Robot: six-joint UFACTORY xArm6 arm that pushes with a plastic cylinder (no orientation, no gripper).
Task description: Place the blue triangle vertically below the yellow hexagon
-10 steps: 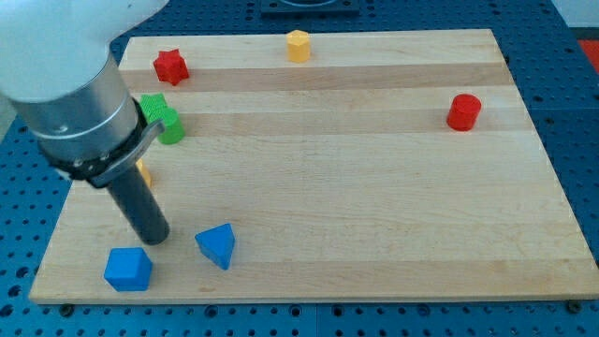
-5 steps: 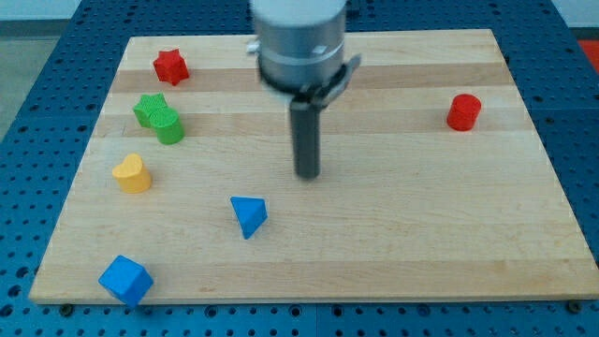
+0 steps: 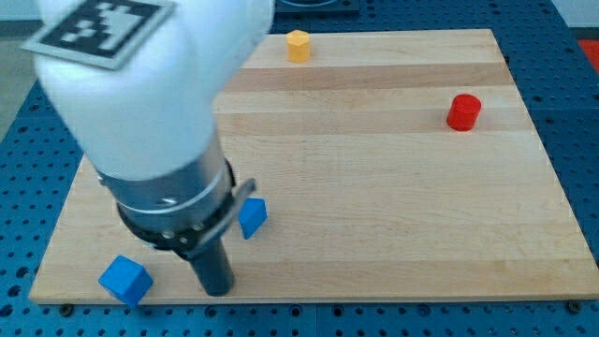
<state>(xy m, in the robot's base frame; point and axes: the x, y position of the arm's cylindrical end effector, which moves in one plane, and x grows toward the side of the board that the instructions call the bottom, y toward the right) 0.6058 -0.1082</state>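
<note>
The blue triangle [image 3: 253,217] lies near the board's lower left, partly hidden behind my arm. The yellow hexagon [image 3: 298,45] sits at the board's top edge, a little left of centre, far above the triangle. My tip [image 3: 217,289] rests on the board near the bottom edge, just below and to the left of the blue triangle, close to it but apart. The arm's large white body hides the board's upper left.
A blue cube [image 3: 125,279] sits at the bottom left corner, left of my tip. A red cylinder [image 3: 462,111] stands at the right. The wooden board [image 3: 393,206] ends just below my tip.
My tip has swung from the board's middle down to the bottom left, below the blue triangle. The arm now hides the red star, green block and yellow block.
</note>
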